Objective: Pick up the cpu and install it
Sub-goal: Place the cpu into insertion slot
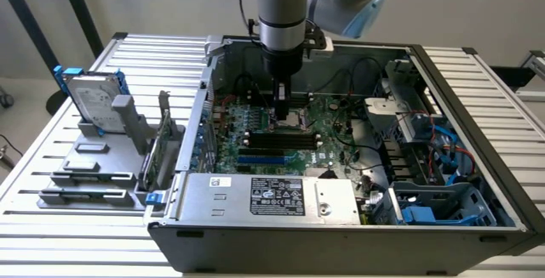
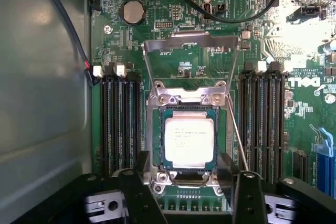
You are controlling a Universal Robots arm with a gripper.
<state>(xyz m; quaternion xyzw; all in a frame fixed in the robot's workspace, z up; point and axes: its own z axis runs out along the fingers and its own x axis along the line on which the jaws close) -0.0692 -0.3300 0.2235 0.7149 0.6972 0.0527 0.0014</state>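
The two black fingers (image 2: 137, 195) stand apart, one on each side of the socket's near edge, and nothing is gripped between them. In the gap between them, just past their tips, lies the cpu (image 2: 189, 142). It sits flat in the socket (image 2: 152, 124), shiny metal top up with faint print on it, its green border showing all the way round. The tips come close to the chip's near corners, but I cannot tell whether they touch the socket frame. The load plate (image 2: 191, 45) is swung open and stands up at the far side of the socket, and the thin retaining lever (image 2: 237, 129) is raised alongside. Banks of black memory slots (image 2: 118, 124) flank the socket on both sides, all on the green motherboard (image 2: 173, 11), where a round coin cell (image 2: 133, 11) sits further off. In the exterior view, the arm (image 1: 281, 10) reaches straight down into the open computer case (image 1: 341, 246), its fingers low over the socket near the middle of the board. A grey power supply (image 1: 264, 195) with a label lies along the near side of the case. The case rests on a slatted metal worktop (image 1: 477, 74). To the exterior view's left, well apart from the case, a hard drive (image 1: 89, 99) in a blue frame stands upright in a grey holder (image 1: 94, 163).
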